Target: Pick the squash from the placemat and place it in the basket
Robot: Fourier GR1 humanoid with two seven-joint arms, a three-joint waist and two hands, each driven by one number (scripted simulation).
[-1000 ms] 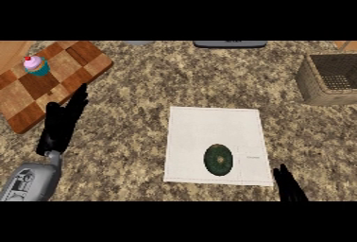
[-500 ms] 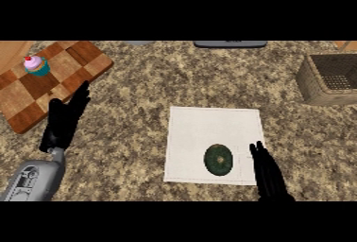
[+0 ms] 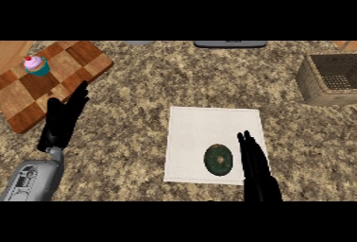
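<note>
One squash [image 3: 219, 160] lies on the one white placemat [image 3: 209, 127], near its lower edge, long axis running away from me. My right hand [image 3: 254, 163] is just beside it, fingers straight; my left hand [image 3: 63, 120] rests open by one checkered board [image 3: 42, 90] holding one cupcake [image 3: 36, 65]. One basket [image 3: 331, 78] sits far right on the speckled stone counter [image 3: 140, 94].

Speckled stone table [image 3: 160, 90] bears a white placemat [image 3: 213, 137], a checkered wooden board [image 3: 49, 80] at left, and a wicker basket [image 3: 327, 80] at right.
</note>
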